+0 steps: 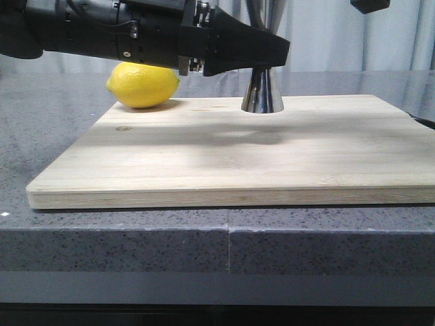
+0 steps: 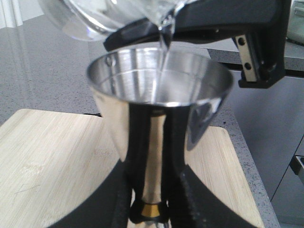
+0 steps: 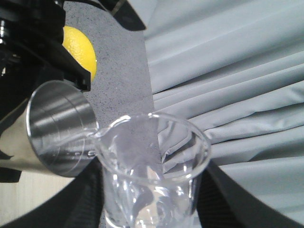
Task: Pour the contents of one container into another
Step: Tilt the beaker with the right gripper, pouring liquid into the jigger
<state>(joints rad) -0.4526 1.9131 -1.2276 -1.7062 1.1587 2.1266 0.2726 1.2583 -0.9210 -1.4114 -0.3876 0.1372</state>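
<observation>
From the front, the left gripper [image 1: 268,58] reaches across a wooden board [image 1: 238,153] and closes on the steel jigger [image 1: 262,92], whose lower cone hangs above the board near a lemon [image 1: 143,84]; the glass beaker is out of this frame, and only a dark corner of the right arm shows at top right. From the left wrist, the jigger [image 2: 159,95] sits clamped at its gold-banded waist between the black fingers [image 2: 178,156], its open cup under the tilted beaker [image 2: 118,14], a thin clear stream running off the lip into the steel; polished metal of this kind looks slippery, so the narrow waist seems the surest hold. From the right wrist, the beaker [image 3: 152,166] is grasped low on its body by the right gripper [image 3: 149,209], lip over the jigger's [image 3: 57,128] rim; thin glass, light and likely fragile, best held low and gently.
</observation>
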